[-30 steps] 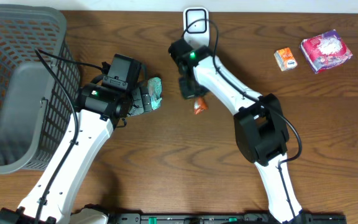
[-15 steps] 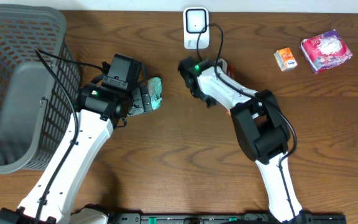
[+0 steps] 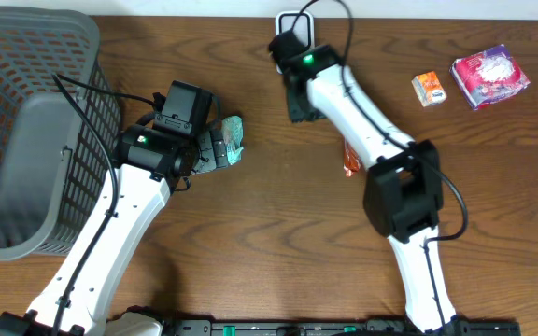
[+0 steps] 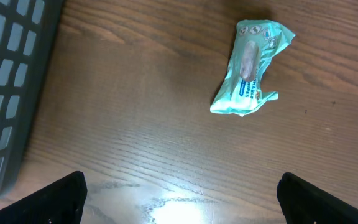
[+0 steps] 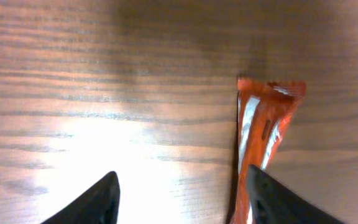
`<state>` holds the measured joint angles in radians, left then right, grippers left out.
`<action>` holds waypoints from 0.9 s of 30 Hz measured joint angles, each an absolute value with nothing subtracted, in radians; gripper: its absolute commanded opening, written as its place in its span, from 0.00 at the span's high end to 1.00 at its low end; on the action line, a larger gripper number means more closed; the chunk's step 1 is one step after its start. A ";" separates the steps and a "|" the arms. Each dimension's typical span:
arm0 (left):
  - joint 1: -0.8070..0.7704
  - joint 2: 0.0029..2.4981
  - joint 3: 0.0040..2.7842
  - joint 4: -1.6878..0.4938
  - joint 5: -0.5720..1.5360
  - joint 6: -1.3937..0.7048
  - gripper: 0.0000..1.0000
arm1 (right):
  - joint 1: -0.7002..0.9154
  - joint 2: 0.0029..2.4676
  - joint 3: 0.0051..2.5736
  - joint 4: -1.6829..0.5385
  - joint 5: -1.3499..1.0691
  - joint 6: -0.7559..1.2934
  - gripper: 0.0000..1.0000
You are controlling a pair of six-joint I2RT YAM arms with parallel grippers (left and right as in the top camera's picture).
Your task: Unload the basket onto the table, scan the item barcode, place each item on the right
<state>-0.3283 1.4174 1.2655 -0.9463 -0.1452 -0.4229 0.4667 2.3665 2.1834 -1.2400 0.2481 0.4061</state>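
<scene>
Though spread wide and pinching nothing, hovers by the orange packet (image 5: 263, 134) — flat on the table (image 5: 104, 93), just ahead of one fingertip of the right gripper (image 5: 182, 186).

Orange packet (image 5: 263, 137): lower end off frame

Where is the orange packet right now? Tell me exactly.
In the overhead view, the orange packet lies on the table right of centre, tight beside the right arm, with the green packet far off to its left.
</scene>
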 measured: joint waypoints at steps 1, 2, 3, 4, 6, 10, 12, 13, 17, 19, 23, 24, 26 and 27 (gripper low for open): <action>-0.328 1.417 1.266 -0.947 -0.145 -0.423 0.02 | 0.445 2.366 2.200 -1.260 0.205 0.394 0.38; -0.328 1.417 1.266 -0.947 -0.145 -0.423 0.02 | 0.424 2.366 2.215 -1.277 0.160 0.378 0.39; -0.328 1.418 1.266 -0.947 -0.145 -0.423 0.02 | 0.390 2.366 2.231 -1.296 0.102 0.352 0.41; -0.328 1.417 1.266 -0.947 -0.145 -0.423 0.02 | 0.348 2.366 2.245 -1.317 0.041 0.322 0.45; -0.328 1.418 1.266 -0.947 -0.145 -0.423 0.02 | 0.270 2.366 2.252 -1.375 -0.053 0.273 0.53; -0.328 1.417 1.266 -0.947 -0.145 -0.423 0.02 | 0.103 2.366 2.246 -1.459 -0.168 0.175 0.56; -0.328 1.417 1.266 -0.947 -0.145 -0.423 0.02 | 0.051 2.366 2.218 -1.472 -0.220 0.109 0.68; -0.328 1.417 1.266 -0.947 -0.145 -0.423 0.02 | 0.032 2.366 2.188 -1.464 -0.242 0.080 0.81; -0.328 1.417 1.266 -0.947 -0.145 -0.423 0.02 | 0.017 2.366 2.094 -1.394 -0.284 0.038 0.99; -0.328 1.418 1.266 -0.948 -0.145 -0.423 0.02 | 0.025 2.366 2.013 -1.322 -0.300 0.041 0.99; -0.328 1.417 1.266 -0.947 -0.145 -0.423 0.02 | 0.052 2.366 1.924 -1.253 -0.323 0.055 0.99; -0.328 1.418 1.266 -0.947 -0.145 -0.423 0.02 | 0.061 2.366 1.917 -1.252 -0.326 0.057 0.99; -0.328 1.418 1.266 -0.947 -0.145 -0.423 0.02 | 0.089 2.366 1.914 -1.243 -0.340 0.060 0.99; -0.328 1.417 1.266 -0.947 -0.145 -0.423 0.02 | 0.098 2.366 1.914 -1.240 -0.342 0.060 0.99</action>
